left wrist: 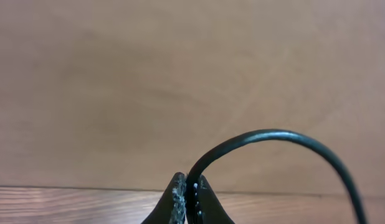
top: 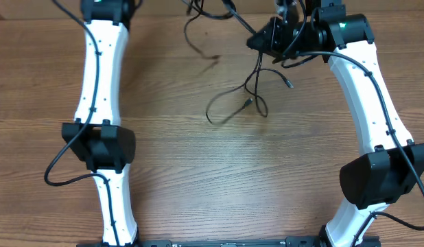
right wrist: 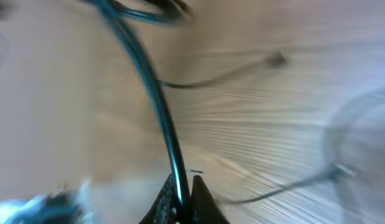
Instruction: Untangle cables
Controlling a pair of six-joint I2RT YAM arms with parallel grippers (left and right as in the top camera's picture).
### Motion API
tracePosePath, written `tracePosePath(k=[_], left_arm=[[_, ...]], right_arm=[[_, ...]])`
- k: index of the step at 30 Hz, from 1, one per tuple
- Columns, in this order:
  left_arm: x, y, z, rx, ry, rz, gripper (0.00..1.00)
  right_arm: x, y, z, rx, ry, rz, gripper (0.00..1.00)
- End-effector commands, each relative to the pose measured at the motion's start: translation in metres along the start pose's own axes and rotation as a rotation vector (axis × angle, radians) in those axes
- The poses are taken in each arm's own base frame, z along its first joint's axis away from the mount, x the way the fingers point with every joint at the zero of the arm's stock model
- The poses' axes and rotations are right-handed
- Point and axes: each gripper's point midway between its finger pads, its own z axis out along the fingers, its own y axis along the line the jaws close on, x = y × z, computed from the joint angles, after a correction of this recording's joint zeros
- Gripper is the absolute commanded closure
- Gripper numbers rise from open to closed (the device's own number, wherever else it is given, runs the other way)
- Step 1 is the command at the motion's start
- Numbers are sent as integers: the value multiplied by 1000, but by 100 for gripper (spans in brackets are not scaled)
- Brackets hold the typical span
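Thin black cables [top: 248,89] hang and trail over the wooden table at the far middle, with loose loops and small plug ends near the centre. My left gripper [left wrist: 187,186] is shut on a black cable [left wrist: 273,137] that arcs up and to the right; this gripper is off the top edge of the overhead view. My right gripper [right wrist: 182,186] is shut on another cable strand [right wrist: 149,93] that runs up and left to a blurred tangle. In the overhead view the right gripper [top: 256,41] sits at the far right of the tangle, above the table.
The wooden table [top: 212,178] spans the view. The white left arm [top: 99,82] runs along the left side and the white right arm [top: 370,96] along the right. A loose strand with a plug [right wrist: 276,60] hangs in the air below the right gripper.
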Motion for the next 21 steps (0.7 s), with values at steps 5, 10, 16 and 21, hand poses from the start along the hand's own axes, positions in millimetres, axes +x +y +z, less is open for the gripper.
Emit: tracePosePath(k=[5, 10, 16, 21], left_arm=[[-27, -30, -28, 156, -30, -3, 96], [-38, -27, -35, 146, -59, 1, 96], [-71, -10, -60, 101, -143, 58, 96], [-98, 9, -87, 57, -208, 69, 96]], right_arm=[[-20, -72, -22, 443, -118, -107, 96], [-12, -140, -76, 917, -138, -52, 96], [-7, -192, -142, 1199, -190, 96, 96], [-8, -213, -154, 1131, -201, 186, 96]])
